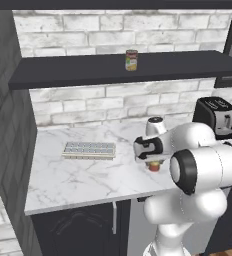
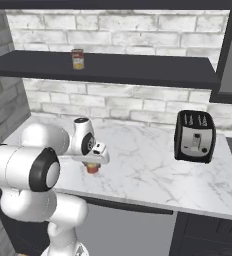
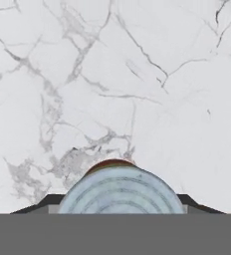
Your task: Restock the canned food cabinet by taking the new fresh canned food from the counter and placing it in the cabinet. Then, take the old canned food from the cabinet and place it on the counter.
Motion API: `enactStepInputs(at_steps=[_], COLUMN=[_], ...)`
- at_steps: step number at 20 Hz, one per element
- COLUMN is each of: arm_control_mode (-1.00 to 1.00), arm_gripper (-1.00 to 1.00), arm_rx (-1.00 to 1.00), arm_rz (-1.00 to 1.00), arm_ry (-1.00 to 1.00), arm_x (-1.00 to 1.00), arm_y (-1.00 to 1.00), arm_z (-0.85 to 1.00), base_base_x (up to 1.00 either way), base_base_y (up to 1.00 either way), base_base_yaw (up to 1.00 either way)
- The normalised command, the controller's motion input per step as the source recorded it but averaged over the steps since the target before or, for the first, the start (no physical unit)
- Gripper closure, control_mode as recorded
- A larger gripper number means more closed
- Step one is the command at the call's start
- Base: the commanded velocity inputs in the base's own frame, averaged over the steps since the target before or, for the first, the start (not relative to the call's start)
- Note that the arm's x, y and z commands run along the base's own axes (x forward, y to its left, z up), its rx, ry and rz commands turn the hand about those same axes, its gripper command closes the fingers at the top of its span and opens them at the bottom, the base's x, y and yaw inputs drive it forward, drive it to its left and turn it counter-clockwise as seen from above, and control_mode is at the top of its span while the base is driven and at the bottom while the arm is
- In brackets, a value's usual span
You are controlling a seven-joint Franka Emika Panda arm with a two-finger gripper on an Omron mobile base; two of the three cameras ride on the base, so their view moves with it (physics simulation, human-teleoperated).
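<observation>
End effector (image 3: 120, 211) down over squat red-orange can with pale greenish-grey lid (image 3: 120, 191), fingers flanking it; whether clenched on it, cannot tell. Can stands on white marble worktop (image 1: 78, 175), near front edge. Tall yellow-labelled can (image 1: 131, 60) upright on dark wall shelf (image 1: 78, 70).

- The counter (image 1: 78, 180) looks like polished white marble, smooth, with grey veins.
- The new fresh canned food (image 3: 120, 191) has a pale lid of ringed, dull metal.
- The cabinet (image 2: 138, 67) is a matt, near-black board.
- The wall (image 1: 113, 22) is rough white brick.
- The toaster (image 2: 194, 136) is glossy black with a brushed metal face.
</observation>
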Motion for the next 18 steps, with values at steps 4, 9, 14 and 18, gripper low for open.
enactStepInputs(at_steps=[4,9,14,18], arm_control_mode=[-1.0,-1.0,-1.0,-1.0], arm_gripper=[1.0,1.0,1.0,1.0], arm_rx=[0.0,0.0,0.0,0.0], arm_rz=[0.0,0.0,0.0,0.0], arm_ry=[-0.37,-0.54,-0.49,-0.5], arm_x=[-0.66,-0.84,-0.55,-0.49], arm_y=[-0.13,-0.41,-0.45,-0.48], arm_z=[0.73,1.0,1.0,1.0], base_base_x=[0.0,0.0,0.0,0.0], base_base_y=[0.0,0.0,0.0,0.0], base_base_yaw=[0.0,0.0,0.0,0.0])
